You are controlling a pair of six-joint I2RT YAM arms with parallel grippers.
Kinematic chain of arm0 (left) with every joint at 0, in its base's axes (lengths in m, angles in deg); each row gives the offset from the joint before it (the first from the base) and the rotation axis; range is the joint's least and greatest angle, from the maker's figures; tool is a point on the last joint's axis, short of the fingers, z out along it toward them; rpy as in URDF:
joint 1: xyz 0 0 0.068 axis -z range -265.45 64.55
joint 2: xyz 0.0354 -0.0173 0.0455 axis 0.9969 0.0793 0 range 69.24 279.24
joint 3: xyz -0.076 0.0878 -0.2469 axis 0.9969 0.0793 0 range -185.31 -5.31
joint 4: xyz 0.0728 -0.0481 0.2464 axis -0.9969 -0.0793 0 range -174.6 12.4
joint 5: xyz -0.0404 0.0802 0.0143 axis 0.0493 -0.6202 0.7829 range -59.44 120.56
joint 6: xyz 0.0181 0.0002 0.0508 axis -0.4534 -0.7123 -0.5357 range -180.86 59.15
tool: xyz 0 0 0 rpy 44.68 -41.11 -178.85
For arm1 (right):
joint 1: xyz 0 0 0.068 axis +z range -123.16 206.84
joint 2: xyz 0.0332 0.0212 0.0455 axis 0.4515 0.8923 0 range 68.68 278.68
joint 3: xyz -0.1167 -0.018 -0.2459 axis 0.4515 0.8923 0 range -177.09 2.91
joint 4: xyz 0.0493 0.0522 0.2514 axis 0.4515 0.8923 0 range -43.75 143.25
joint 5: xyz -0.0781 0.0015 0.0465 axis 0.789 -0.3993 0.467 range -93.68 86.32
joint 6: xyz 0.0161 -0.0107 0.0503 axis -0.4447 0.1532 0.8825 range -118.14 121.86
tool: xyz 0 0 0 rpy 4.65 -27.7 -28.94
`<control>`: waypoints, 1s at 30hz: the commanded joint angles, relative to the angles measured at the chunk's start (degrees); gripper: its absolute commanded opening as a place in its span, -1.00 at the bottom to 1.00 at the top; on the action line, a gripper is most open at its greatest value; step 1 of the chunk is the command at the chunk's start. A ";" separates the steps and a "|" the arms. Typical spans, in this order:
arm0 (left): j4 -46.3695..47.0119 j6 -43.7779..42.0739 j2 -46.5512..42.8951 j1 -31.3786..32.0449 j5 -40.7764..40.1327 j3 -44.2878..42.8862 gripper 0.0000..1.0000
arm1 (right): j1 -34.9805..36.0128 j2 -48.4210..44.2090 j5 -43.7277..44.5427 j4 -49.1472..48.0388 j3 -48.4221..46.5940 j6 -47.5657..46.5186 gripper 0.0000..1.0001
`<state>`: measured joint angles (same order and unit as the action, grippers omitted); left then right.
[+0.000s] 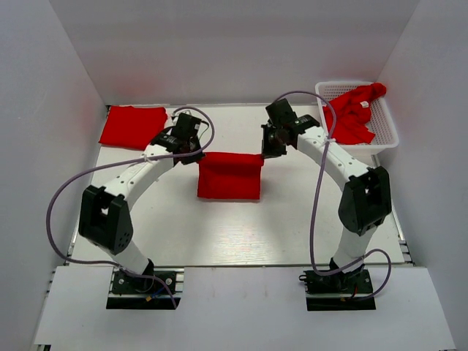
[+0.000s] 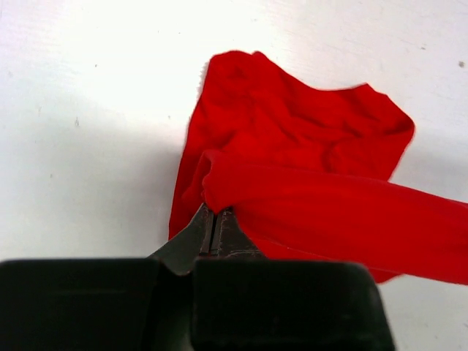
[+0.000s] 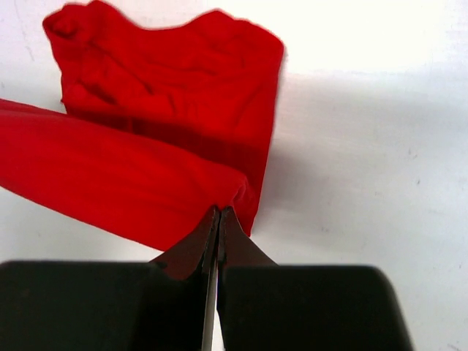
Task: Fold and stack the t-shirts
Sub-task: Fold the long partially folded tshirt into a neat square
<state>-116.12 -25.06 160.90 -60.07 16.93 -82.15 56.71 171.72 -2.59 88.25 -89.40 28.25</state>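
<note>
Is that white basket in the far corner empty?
No, a crumpled red t-shirt lies inside the basket.

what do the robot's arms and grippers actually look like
Both arms have white links with chunky black joint housings: left arm, right arm. A grey-purple cable loops loosely along each. The left gripper and right gripper have thin, dark, tapering fingers on a black block.

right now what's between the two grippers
The red t-shirt fills the gap: the left gripper and right gripper are each shut on one end of its top edge, which is stretched between them. The top external view shows this best.
</note>
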 commanded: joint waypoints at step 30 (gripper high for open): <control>11.29 -7.23 22.33 -8.86 6.60 -12.00 -1.00 | -5.52 23.78 -6.27 -16.25 -16.48 -12.60 -0.52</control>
<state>-102.15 -31.49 183.19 -67.91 23.75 -89.73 52.18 193.84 -8.63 73.10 -101.14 17.48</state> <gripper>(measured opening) 0.022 0.198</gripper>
